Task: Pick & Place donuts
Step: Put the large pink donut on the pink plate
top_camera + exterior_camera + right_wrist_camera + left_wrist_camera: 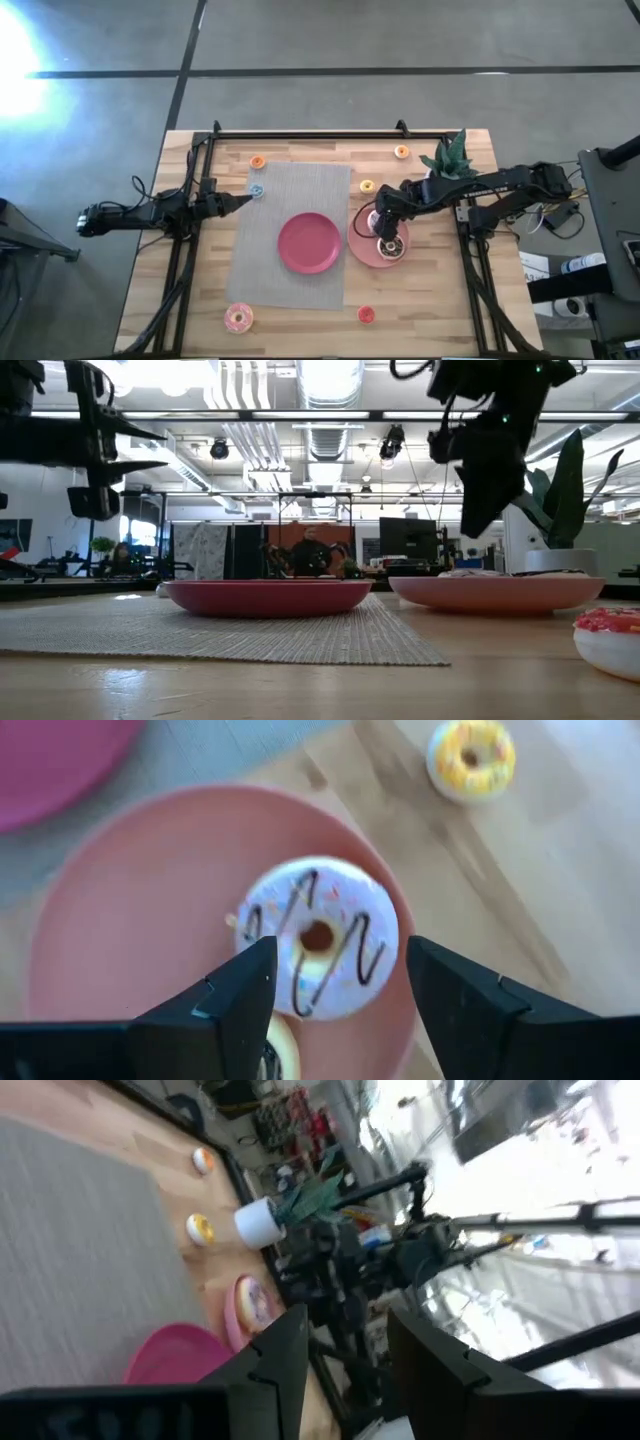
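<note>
Right hand (335, 985) spread above frosted donut (318, 935).
Donut lies flat on pink plate (120, 910) (yellow donut (470, 758) on bench nearby); left hand (240, 200) mostly shut, empty, over mat edge.

Open-plan lab or office floor, not a home; low view shows exposed ceiling ducts (335, 420) and strip lights, monitors (407, 540) and desks behind, a person (312, 552) seated at the back; high view shows polished concrete floor (330, 40) with taped lines around a wooden table (430, 300) fitted with a black frame; potted plant (448, 158) at its far right corner; cabling and gear by the right edge.
</note>
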